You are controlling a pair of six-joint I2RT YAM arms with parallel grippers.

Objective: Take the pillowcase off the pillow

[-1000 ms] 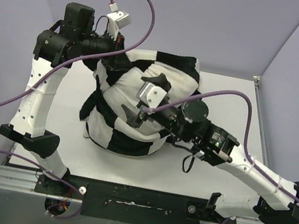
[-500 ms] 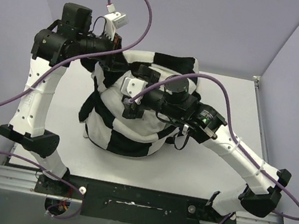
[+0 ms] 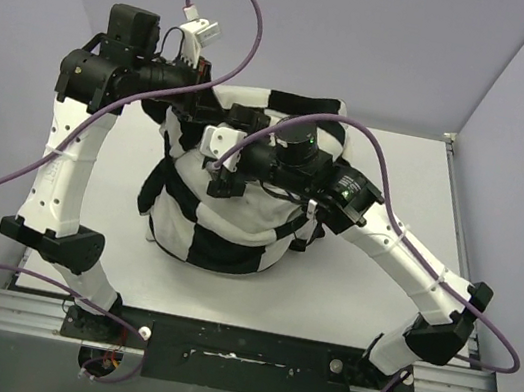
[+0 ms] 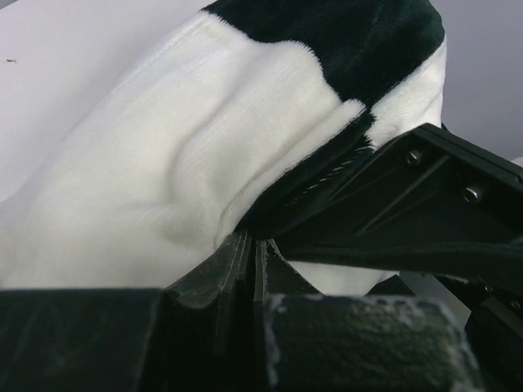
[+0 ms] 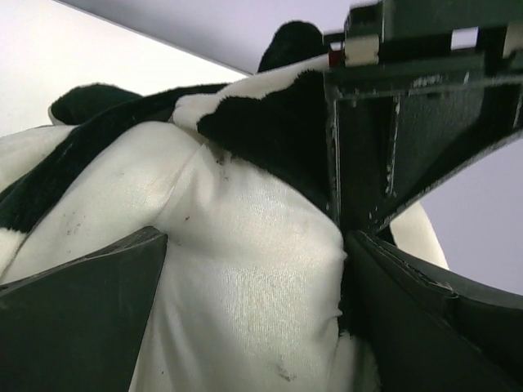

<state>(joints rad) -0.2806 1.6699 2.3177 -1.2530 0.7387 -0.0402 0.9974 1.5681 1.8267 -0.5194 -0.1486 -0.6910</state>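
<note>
- The pillowcase (image 3: 195, 240) sits bunched at the middle of the table (image 3: 355, 304). It is wrapped round most of the pillow (image 5: 245, 327), whose plain top bulges out of the opening.
- The left gripper (image 4: 252, 253) is clamped tight on the pillowcase's far-left rim.
- Over the last second the right arm has shifted slightly across the pillow's top.
- The right gripper (image 5: 257, 241) now sits over the exposed crown, close to the left gripper. Its jaws are spread wide with bare pillow between them and nothing held.
- The cover itself has barely shifted in that time.
- This looks like repositioning rather than progress: the right gripper seems set to seize or pin the pillow while the left peels the rim back. Removal appears only partly done.
</note>
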